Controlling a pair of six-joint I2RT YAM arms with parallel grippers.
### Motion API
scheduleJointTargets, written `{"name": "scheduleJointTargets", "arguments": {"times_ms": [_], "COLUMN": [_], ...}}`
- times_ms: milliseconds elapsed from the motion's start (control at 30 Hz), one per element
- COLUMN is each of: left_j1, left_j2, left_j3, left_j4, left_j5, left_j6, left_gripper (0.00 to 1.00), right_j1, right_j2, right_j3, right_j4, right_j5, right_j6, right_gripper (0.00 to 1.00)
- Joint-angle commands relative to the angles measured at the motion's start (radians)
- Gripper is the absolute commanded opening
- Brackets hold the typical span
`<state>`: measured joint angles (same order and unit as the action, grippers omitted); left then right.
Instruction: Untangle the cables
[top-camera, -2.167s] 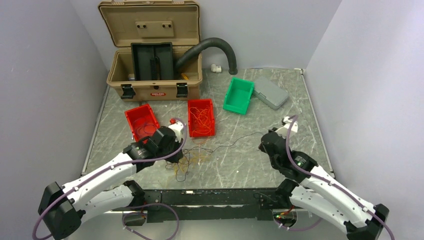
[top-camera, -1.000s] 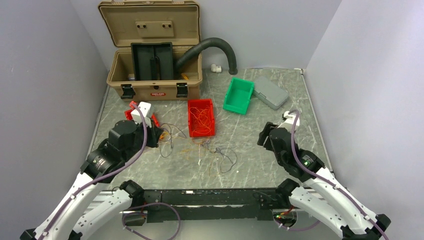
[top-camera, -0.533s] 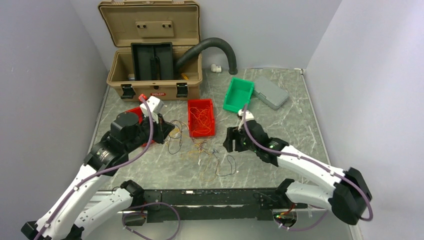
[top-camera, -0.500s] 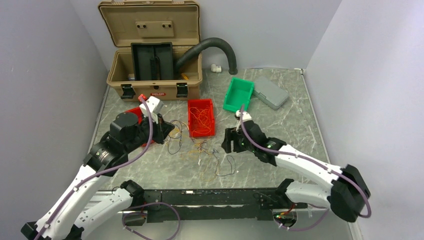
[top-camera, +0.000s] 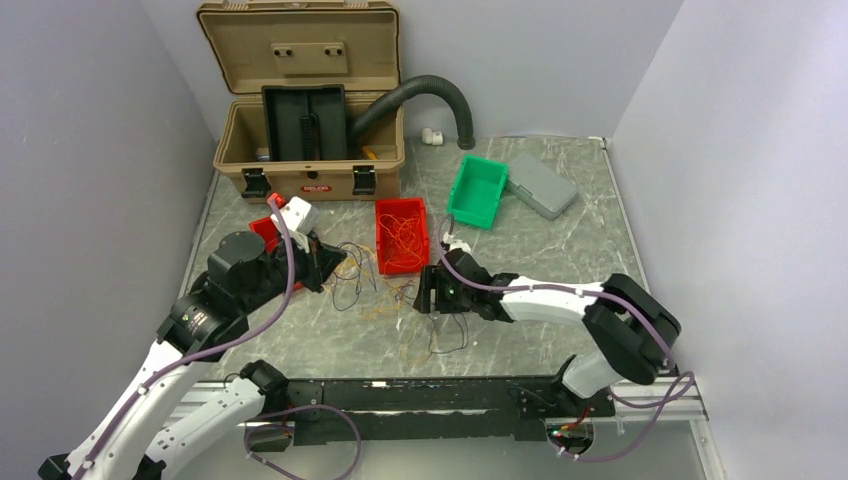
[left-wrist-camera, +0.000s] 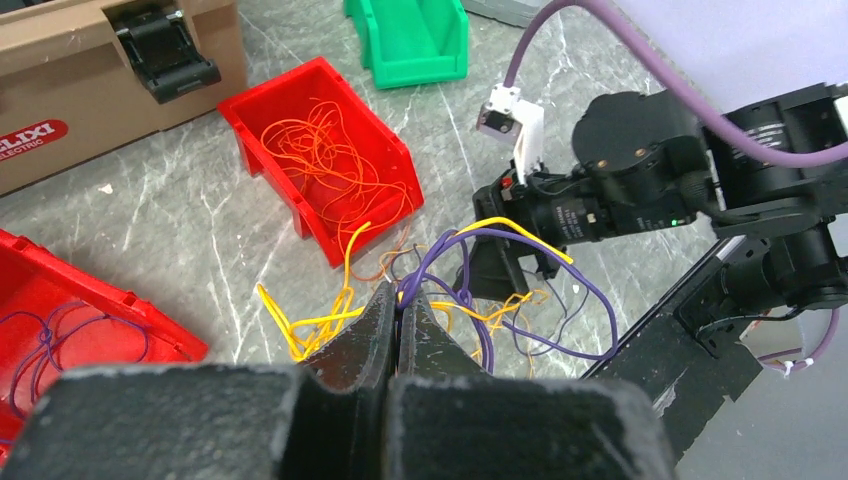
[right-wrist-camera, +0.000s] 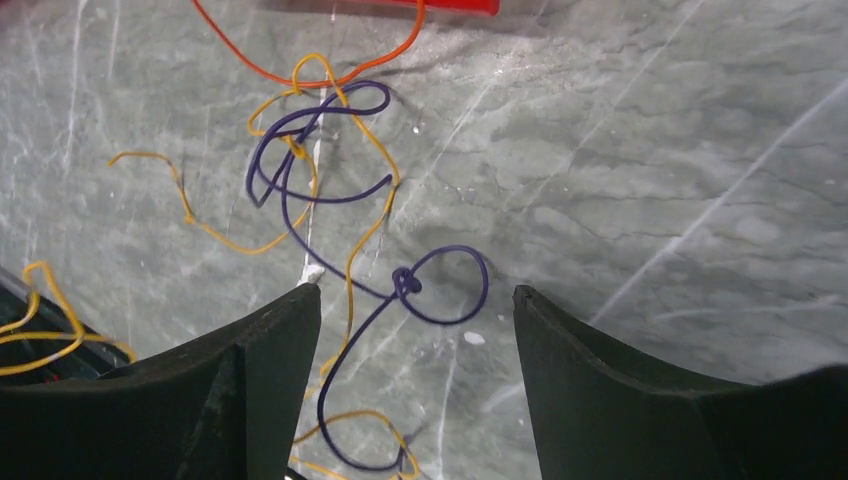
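top external: the cables (top-camera: 400, 300) lie in a loose tangle on the desk (top-camera: 540, 250), between the left gripper (top-camera: 330, 262) and the right gripper (top-camera: 432, 296), just in front of the red bin (top-camera: 402, 236).

left wrist: the left gripper is clamped on purple and yellow strands. pulling from here could cinch the knot instead of freeing it, or drag out the orange wire trailing from the bin.

right wrist: the right gripper hangs spread wide above a knotted purple loop (right-wrist-camera: 440, 285). closing here may also catch the yellow strand (right-wrist-camera: 365, 240) that crosses it.
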<state>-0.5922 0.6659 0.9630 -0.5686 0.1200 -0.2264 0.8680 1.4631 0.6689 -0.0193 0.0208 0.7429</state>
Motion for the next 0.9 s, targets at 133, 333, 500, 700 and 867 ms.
{"name": "scheduleJointTargets", "arguments": {"times_ms": [133,333,500,700,867], "left_j1": [0.002,0.002,0.002,0.004,0.003], "left_j2": [-0.01,-0.025,-0.049,-0.067,-0.117], "left_j3": [0.005,0.038,0.066,0.103,0.116], "left_j4": [-0.001,-0.072,-0.136,-0.211,-0.243], "left_j5": [-0.048,-0.249,-0.478,-0.826,-1.035], "left_j6": [0.002,-0.004,-0.011,-0.106,-0.205], "left_gripper": [0.0,0.0,0.0,0.0,0.0], "right_j1": [0.016,-0.05,-0.188,-0.343,-0.419], "right_j2": [0.116,-0.101,-0.357,-0.588,-0.707], "right_j3": [0.088,0.061,0.02,0.037,0.07], "right_j4": [0.017,-0.174,-0.347,-0.554,-0.703], "right_j5": [0.12,0.351,0.466,0.633,0.8], "right_j6": [0.13,0.125,0.08,0.057,0.143], "right_gripper": [0.23,0.0,0.0,0.0,0.0]}}
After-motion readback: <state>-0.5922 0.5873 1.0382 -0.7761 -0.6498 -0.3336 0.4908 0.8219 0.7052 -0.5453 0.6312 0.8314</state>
